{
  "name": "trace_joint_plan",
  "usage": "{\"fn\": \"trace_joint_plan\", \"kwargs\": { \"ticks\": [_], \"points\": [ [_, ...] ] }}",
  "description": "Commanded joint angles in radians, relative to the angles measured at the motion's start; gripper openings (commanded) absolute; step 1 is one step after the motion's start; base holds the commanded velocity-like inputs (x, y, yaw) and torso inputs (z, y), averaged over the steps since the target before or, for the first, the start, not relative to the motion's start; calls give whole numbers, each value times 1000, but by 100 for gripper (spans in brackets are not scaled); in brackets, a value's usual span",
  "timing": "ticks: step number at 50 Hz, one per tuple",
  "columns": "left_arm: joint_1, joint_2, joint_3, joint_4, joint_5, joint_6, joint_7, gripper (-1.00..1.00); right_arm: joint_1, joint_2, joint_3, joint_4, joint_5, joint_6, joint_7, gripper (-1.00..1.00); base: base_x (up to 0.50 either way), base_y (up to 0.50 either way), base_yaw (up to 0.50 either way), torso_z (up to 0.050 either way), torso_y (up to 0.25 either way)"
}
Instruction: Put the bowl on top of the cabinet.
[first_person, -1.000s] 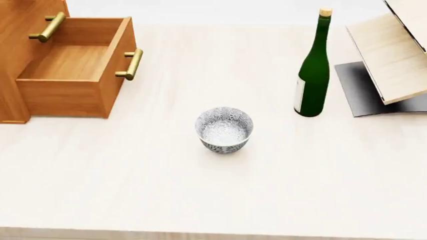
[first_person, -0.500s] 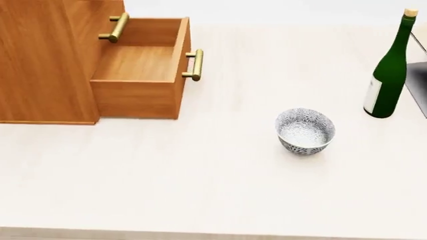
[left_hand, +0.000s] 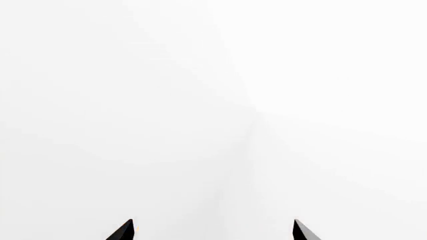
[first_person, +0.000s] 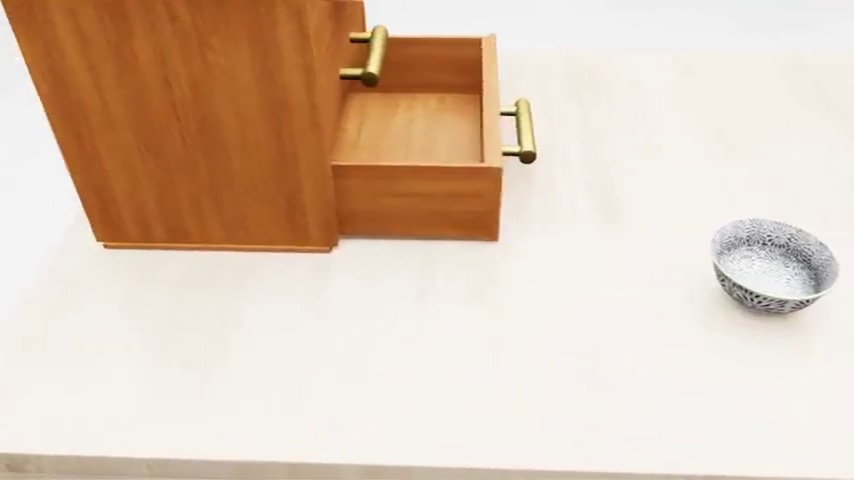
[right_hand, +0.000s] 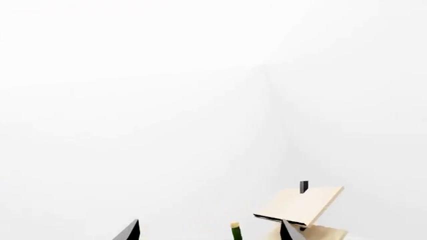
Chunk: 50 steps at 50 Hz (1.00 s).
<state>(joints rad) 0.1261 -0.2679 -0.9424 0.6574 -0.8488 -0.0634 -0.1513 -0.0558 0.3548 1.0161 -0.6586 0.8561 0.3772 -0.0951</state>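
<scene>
The view has swung left: the cabinet (first_person: 200, 120) now fills 10 o'clock, the bowl (first_person: 773, 265) sits at 3 o'clock. Both grippers wide, empty, nothing picked up yet.

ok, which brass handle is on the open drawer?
The handle nearest the bowl: it sits on the front of the pulled-out drawer. The other handle is higher, against the cabinet face.

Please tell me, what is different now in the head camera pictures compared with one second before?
The head view has swung left: the orange-brown wooden cabinet and the small blue-patterned ceramic bowl shifted right in frame, and the green bottle and pale rack left the picture. Nothing was grasped. The bowl stands on the pale table as before, the drawer still open.
</scene>
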Motion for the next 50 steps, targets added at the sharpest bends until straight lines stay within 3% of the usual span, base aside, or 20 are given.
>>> {"fn": "trace_joint_plan", "kwargs": {
  "ticks": [1, 23, 50],
  "points": [
    [2, -1, 0, -1, -1, 2, -1, 100, -2, -2, -10, 3, -6, -2, -2, 100, 0, 500, 0, 0, 0],
    [5, -3, 2, 1, -2, 5, -4, 100, -14, 4, -18, 8, 15, 14, -3, 100, 13, 28, 0, 0, 0],
    [10, -4, 1, -1, -6, 12, -3, 100, -30, 10, -19, 2, 36, 19, -16, 100, 498, 0, 0, 0, 0]
  ]
}}
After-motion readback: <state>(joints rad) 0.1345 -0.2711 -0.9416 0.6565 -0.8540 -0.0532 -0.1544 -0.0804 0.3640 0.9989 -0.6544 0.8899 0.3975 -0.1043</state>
